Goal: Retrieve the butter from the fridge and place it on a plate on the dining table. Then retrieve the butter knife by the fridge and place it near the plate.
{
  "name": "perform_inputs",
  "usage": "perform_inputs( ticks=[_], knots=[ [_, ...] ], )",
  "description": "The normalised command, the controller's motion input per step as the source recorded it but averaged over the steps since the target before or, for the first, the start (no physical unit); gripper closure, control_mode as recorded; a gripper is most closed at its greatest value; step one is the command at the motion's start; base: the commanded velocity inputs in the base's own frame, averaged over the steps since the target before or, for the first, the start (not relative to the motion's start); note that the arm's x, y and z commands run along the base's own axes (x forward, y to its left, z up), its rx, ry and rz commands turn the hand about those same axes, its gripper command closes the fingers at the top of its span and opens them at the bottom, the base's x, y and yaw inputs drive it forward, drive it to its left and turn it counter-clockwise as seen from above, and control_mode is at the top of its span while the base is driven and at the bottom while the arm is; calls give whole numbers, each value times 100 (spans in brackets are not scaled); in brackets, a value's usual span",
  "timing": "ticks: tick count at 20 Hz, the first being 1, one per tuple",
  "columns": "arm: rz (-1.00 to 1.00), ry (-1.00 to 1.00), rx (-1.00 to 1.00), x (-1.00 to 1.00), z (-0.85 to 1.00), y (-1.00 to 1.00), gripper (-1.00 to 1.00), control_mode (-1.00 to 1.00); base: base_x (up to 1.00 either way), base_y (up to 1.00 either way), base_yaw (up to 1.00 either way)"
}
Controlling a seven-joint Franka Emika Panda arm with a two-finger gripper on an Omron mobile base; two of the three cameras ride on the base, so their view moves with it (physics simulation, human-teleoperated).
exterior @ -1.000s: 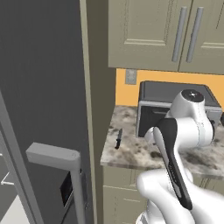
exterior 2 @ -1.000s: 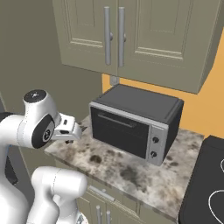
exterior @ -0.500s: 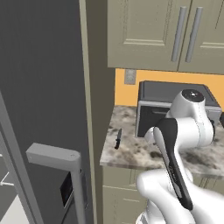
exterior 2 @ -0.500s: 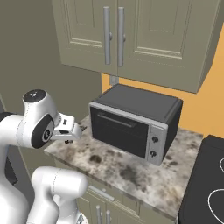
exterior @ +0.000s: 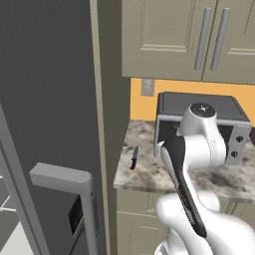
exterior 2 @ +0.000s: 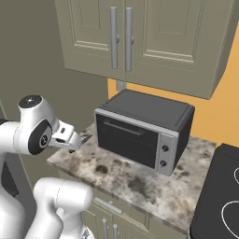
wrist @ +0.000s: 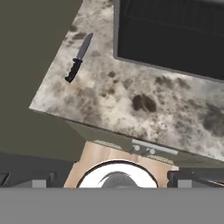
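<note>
Only the arm moved since earlier frame. Butter knife flat on counter near fridge; tool state unclear.

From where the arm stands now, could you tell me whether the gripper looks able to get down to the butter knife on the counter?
Probably yes. The butter knife lies flat and alone on the marble counter beside the microwave, with nothing over or against it, and the hand view looks down on it from above.

No text, label, brand, number or sign can be read anywhere. The microwave front, with its two knobs at about 4 o'clock, carries no legible marking. The fridge dispenser panel is likewise blank.
</note>
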Motion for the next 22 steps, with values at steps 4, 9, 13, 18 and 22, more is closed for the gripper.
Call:
perform_inputs(
  ticks=[4, 9, 13, 18, 22],
  knots=[
    [-38, 5, 22, 9, 0, 22, -100, -100, 0, 0, 0],
    [-28, 4, 31, 0, -5, 4, -100, -100, 0, 0, 0],
    [-14, -1, 5, 26, -11, 24, -100, -100, 0, 0, 0],
    [-4, 0, 0, 13, -5, 2, -100, -100, 0, 0, 0],
    [0, 4, 0, 40, -30, 1, -100, -100, 0, 0, 0]
  ],
)
